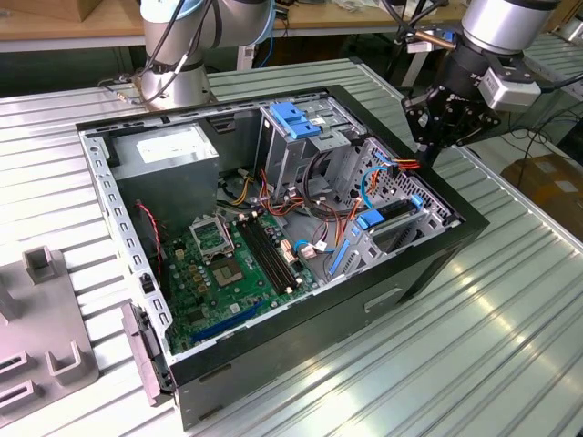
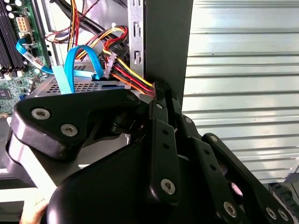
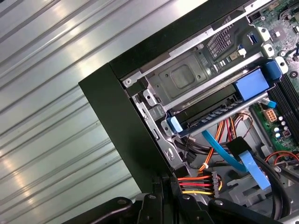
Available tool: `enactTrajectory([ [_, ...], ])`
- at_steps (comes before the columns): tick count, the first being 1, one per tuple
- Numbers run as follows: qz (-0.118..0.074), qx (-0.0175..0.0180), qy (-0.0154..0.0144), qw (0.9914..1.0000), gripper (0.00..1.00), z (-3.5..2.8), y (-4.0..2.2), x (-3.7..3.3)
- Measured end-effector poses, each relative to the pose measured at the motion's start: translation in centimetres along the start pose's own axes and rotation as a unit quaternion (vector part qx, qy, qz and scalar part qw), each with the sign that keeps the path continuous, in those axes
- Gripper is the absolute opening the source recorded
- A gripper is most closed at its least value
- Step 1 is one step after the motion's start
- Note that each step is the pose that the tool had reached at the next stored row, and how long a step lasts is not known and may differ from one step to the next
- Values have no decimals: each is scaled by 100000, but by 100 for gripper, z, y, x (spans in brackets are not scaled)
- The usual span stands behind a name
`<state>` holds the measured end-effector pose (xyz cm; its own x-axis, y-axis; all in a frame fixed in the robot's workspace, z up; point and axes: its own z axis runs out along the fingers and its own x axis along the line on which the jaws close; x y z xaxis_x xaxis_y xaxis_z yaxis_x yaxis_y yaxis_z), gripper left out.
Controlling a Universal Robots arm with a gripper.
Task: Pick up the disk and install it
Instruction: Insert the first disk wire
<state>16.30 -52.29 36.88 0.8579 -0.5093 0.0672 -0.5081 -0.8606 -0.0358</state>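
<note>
Exterior view first: the open computer case (image 1: 273, 246) lies on the ribbed metal bench (image 1: 510, 337), motherboard (image 1: 237, 264) up, and the gripper (image 1: 428, 150) hangs just over the case's edge on the exterior view's right, by the red and orange cables (image 1: 405, 166). The disk (image 1: 392, 215) sits inside the case in the drive bay along that same edge, its blue carrier rail showing, just below the gripper and not in its hold. The blue handle (image 1: 296, 118) tops the drive cage near the case's far edge. Second wrist view: the black finger links (image 2: 163, 140) run side by side, tips drawn together at the case wall on the cable bundle (image 2: 131, 77), which is held between them; the claw is closed and not empty. First wrist view: the disk (image 3: 219, 112) lies seated in its bay by the case corner, light blue rail along it, and a blue data cable (image 3: 224, 154) curls past it.
</note>
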Motion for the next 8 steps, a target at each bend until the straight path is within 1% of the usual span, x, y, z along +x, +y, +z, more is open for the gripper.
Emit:
enactTrajectory([
  [2,488,-35,19,99999,18,-1,7,-14],
  [5,650,-43,22,99998,18,-4,35,-59],
  [8,1358,-89,50,99991,18,-4,46,-77],
])
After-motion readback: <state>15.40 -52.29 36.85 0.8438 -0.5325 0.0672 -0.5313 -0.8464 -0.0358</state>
